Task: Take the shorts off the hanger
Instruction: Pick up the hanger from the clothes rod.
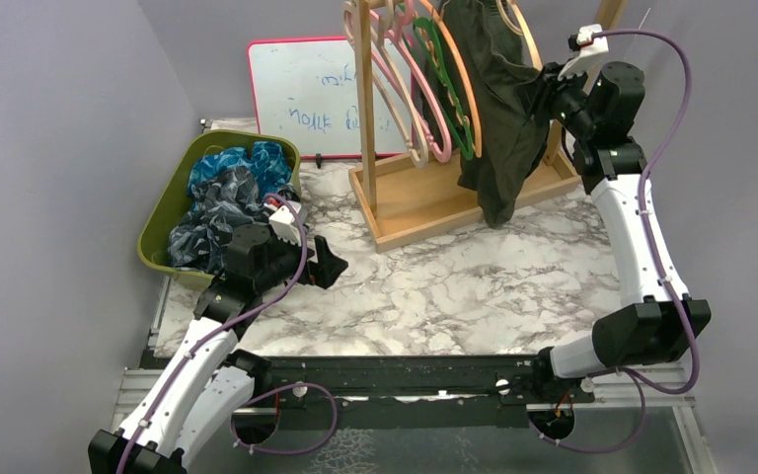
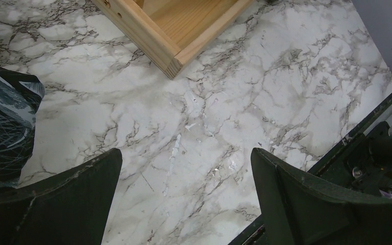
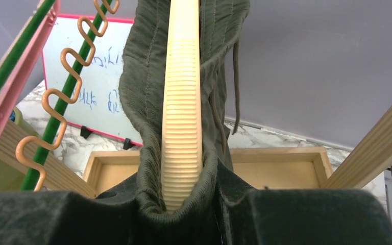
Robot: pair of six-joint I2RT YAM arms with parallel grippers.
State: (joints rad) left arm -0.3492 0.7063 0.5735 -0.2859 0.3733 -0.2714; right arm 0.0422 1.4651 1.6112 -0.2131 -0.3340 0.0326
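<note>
while one olive shorts [image 1: 493, 109] on one cream hanger [image 3: 182, 102], right gripper [image 3: 182, 206] tight on both, left gripper [image 2: 186, 155] wide.

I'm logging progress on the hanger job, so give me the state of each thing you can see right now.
olive shorts: draped on the cream hanger, not yet off.
cream hanger: loaded, on the rack.
empty hangers: hanging bare.
green bin: holds blue and navy shorts, bunched.
left gripper: open, above the marble table.
right gripper: shut on the olive shorts.
</note>
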